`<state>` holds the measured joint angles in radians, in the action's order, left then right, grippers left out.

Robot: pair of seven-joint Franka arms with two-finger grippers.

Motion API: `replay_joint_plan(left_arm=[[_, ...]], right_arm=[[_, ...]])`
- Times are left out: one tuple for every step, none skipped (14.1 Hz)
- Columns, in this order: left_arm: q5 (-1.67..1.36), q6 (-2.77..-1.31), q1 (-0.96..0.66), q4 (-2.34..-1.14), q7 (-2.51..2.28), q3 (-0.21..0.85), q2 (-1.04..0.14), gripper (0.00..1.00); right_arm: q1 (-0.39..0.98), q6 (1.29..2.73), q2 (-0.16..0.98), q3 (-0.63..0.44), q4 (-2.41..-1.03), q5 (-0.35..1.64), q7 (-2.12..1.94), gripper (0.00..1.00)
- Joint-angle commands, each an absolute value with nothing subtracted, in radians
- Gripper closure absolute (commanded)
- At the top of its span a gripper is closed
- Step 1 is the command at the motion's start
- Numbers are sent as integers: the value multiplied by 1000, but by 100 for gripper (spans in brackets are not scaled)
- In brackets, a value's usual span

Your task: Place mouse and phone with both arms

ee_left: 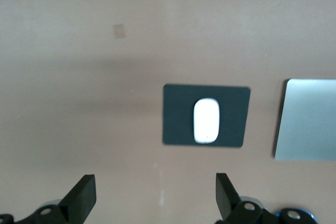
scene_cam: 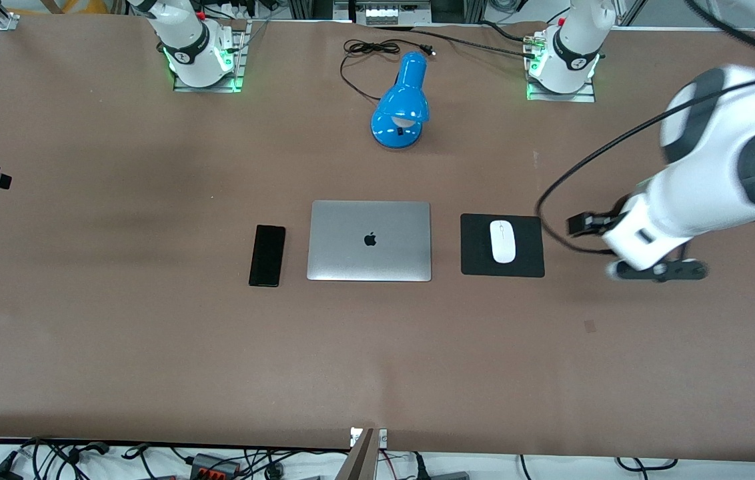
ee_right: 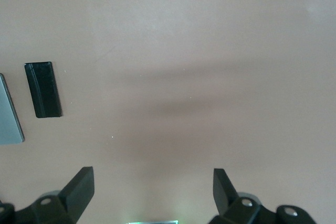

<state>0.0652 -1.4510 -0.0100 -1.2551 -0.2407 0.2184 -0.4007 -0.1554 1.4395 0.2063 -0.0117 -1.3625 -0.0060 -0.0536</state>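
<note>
Mouse (scene_cam: 502, 241) lying on black mouse pad (scene_cam: 477, 257), beside closed laptop (scene_cam: 369, 241) toward left arm's end of bench (scene_cam: 117, 333). Phone (scene_cam: 267, 255) flat beside laptop, toward right arm's end. Left tool (ee_left: 156, 195) above bare bench near the pad, fingers wide apart, empty. Right tool (ee_right: 152, 192) likewise spread, over bare bench away from phone.

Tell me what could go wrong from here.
1. The left tool hangs open over bare table beside the mouse pad, toward the left arm's end; its loose cable loops close to the pad and could drag the mouse.
2. The phone lies close beside the laptop, so the right tool, also open, could nudge either.
</note>
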Motion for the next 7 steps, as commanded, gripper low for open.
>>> replay_joint_plan(left_arm=[[51, -1339, 64, -1209, -135, 229, -376, 0], [25, -1342, 72, -1224, -89, 216, -345, 0], [-10, -1342, 75, -1242, -68, 183, -315, 0], [-49, -1348, 58, -1302, -63, 122, -263, 0], [-67, -1402, 4, -1409, -63, 45, -200, 0], [-67, -1478, -58, -1507, -63, -30, -133, 0], [-66, -1536, -73, -1578, -61, -49, -73, 0]], right_arm=[[-178, 1517, 114, 3, -1491, -15, -64, 0], [-178, 1519, 112, 3, -1493, -17, -66, 0], [-179, 1519, 107, 3, -1494, -17, -61, 0], [-186, 1528, 101, 3, -1496, -23, -61, 0], [-186, 1545, 101, 3, -1496, -21, -63, 0], [-184, 1546, 101, 3, -1499, -21, -60, 0], [-187, 1551, 98, 3, -1509, -21, -60, 0]])
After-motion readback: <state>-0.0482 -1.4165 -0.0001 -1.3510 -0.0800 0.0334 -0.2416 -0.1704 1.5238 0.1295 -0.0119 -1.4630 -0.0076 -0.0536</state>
